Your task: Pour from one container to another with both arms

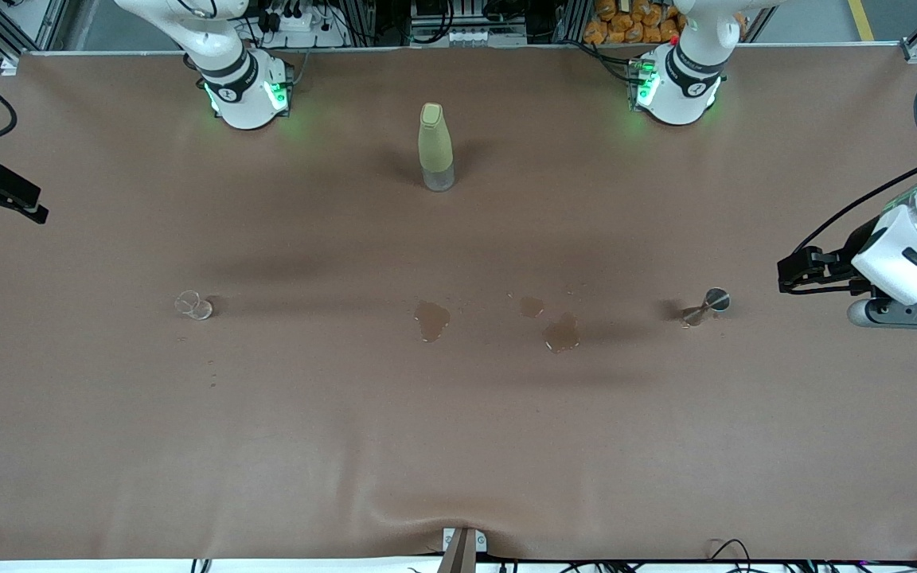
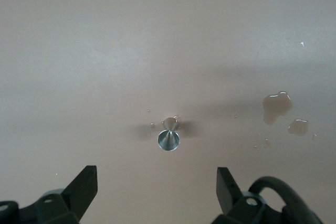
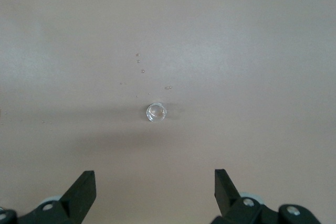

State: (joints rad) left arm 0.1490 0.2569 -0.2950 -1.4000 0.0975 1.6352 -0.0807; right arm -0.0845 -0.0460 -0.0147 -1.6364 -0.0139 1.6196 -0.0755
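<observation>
I'm working in a robotics lab: two arms bolted along one edge of a brown-covered table, aluminium framing, power strips and cables past that edge.

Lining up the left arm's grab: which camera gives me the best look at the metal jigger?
The left wrist view: the jigger stands centred ahead of the open left gripper, droplets around it. The front view shows it small, toward the left arm's end of the table. The right wrist view misses it.

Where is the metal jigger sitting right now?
In the front view the metal jigger stands on the brown table cover toward the left arm's end, beside the spilled puddles, with the open left gripper nearby.
</observation>
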